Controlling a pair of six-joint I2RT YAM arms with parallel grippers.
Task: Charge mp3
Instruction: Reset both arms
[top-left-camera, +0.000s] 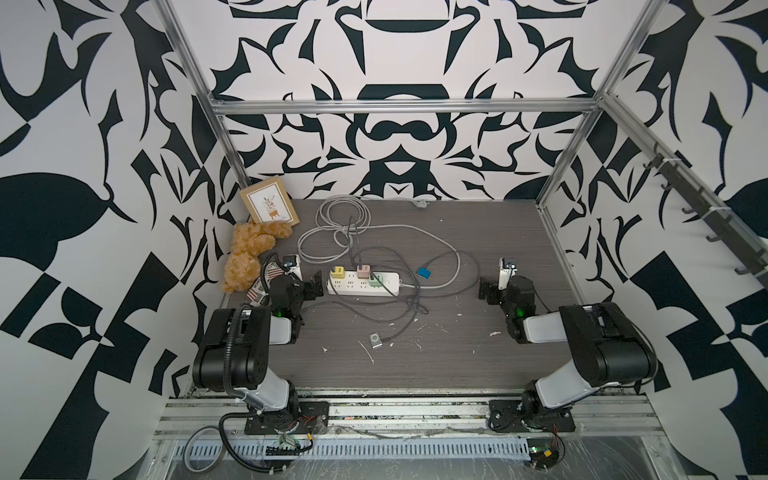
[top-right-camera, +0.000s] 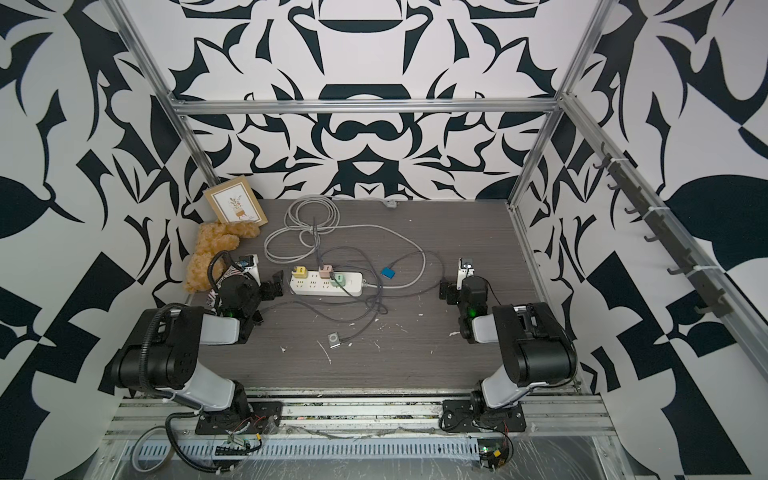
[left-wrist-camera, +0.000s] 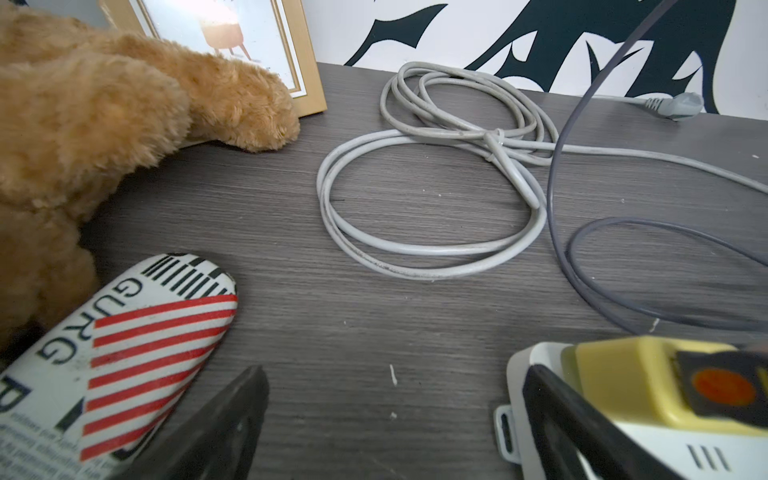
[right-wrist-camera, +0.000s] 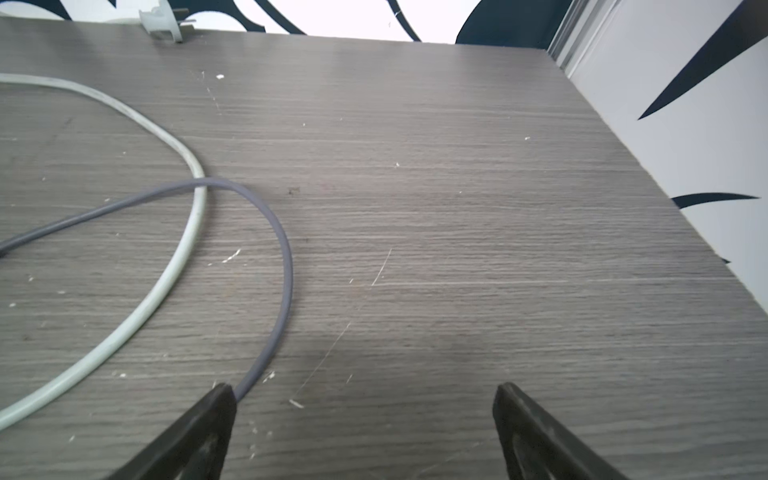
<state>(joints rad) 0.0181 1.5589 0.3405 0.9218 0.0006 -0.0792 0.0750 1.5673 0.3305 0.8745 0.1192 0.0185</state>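
Note:
The mp3 (top-left-camera: 375, 340) (top-right-camera: 334, 339), a small silver square player, lies on the grey table near the front middle. A thin dark grey cable (top-left-camera: 405, 324) ends right beside its right edge; whether it is plugged in I cannot tell. The cable runs back to the white power strip (top-left-camera: 386, 286) carrying yellow (top-left-camera: 338, 272), pink (top-left-camera: 363, 271) and green (top-left-camera: 376, 278) chargers. My left gripper (top-left-camera: 314, 286) (left-wrist-camera: 395, 374) stands open at the strip's left end, holding nothing. My right gripper (top-left-camera: 484, 289) (right-wrist-camera: 365, 390) is open and empty over bare table at the right.
A teddy bear (top-left-camera: 245, 257), a framed picture (top-left-camera: 270, 205) and a printed rolled object (left-wrist-camera: 124, 340) crowd the back left corner. Coils of pale grey power cord (top-left-camera: 340, 220) lie behind the strip. A small blue object (top-left-camera: 423, 272) sits right of the strip.

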